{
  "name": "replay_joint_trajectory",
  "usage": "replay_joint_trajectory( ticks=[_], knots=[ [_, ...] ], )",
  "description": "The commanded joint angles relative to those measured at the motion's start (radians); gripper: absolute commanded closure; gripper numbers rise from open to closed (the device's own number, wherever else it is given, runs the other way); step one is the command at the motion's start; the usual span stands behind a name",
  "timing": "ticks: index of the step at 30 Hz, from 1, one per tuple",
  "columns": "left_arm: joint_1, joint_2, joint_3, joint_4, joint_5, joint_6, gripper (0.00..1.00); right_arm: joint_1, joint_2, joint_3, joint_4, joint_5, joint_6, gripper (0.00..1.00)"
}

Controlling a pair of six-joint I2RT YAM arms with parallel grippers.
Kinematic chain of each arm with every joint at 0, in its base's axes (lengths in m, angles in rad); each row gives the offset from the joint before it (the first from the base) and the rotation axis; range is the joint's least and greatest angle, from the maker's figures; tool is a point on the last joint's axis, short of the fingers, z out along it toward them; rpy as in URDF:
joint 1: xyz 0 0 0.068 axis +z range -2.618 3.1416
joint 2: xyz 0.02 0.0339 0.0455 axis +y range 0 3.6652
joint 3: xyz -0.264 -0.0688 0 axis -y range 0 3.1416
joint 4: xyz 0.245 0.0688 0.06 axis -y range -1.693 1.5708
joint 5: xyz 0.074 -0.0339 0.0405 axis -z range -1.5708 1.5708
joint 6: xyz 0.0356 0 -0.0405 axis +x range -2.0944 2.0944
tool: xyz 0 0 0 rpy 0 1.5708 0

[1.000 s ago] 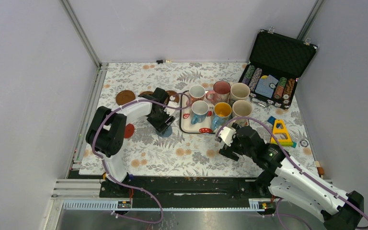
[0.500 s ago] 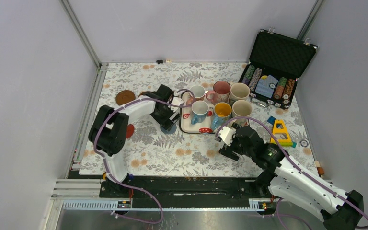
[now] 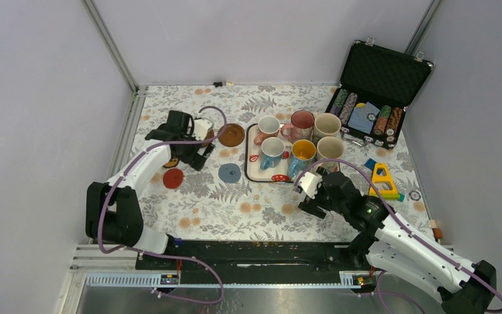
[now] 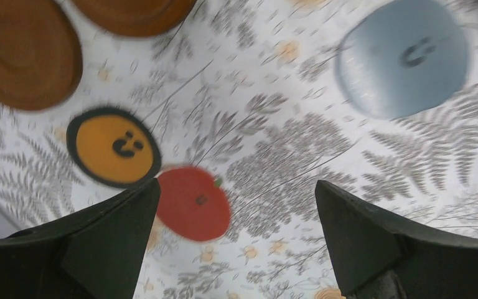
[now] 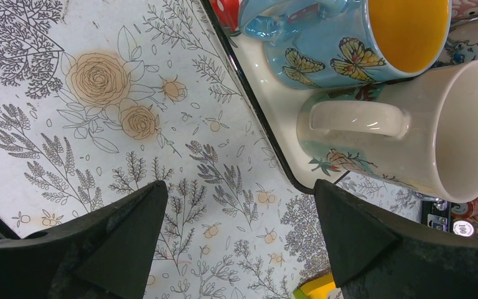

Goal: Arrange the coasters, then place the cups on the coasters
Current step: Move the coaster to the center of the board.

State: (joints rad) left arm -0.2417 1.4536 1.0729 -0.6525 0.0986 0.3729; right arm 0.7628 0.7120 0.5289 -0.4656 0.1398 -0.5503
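Coasters are all lying loose on the floral tablecloth (image 3: 248,209), none under a cup yet. From the left wrist view, the thin round red coaster (image 4: 193,202) sits just beside the black disc with an orange centre (image 4: 113,146). The grey-blue round coaster (image 4: 404,59) is well apart from them, and two larger dark brown round coasters (image 4: 25,53) are up by the frame edge. A third brown coaster (image 3: 231,135) lies just beside the cream tray with a black rim (image 3: 248,160).

All six ceramic mugs (image 3: 301,124) are on that tray. The left gripper (image 4: 236,190) hovers near the red coaster, jaws wide apart, nothing in them. The right gripper (image 5: 239,187) hangs by the tray's near corner, next to the blue butterfly mug with a yellow inside (image 5: 342,50) and a cream mug (image 5: 411,131). Its jaws are spread too, and empty.
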Motion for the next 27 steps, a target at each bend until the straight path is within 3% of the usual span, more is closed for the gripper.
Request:
replay_joint_trajectory(
  ticks=[1, 11, 18, 27],
  knots=[
    [0.086, -0.037, -0.047, 0.009, -0.082, 0.037, 0.01, -0.009, -0.018, 0.008, 0.024, 0.013, 0.015, 0.05],
    [0.24, -0.02, -0.117, 0.031, -0.201, 0.039, 0.01, -0.013, -0.033, 0.011, 0.025, 0.023, 0.022, 0.05],
    [0.24, 0.079, -0.115, 0.076, -0.227, 0.039, 0.01, -0.016, -0.048, 0.007, 0.025, 0.014, 0.02, 0.05],
    [0.241, 0.22, 0.012, 0.021, -0.134, 0.017, 0.02, -0.017, -0.049, 0.0, 0.025, 0.008, 0.015, 0.05]
  ],
)
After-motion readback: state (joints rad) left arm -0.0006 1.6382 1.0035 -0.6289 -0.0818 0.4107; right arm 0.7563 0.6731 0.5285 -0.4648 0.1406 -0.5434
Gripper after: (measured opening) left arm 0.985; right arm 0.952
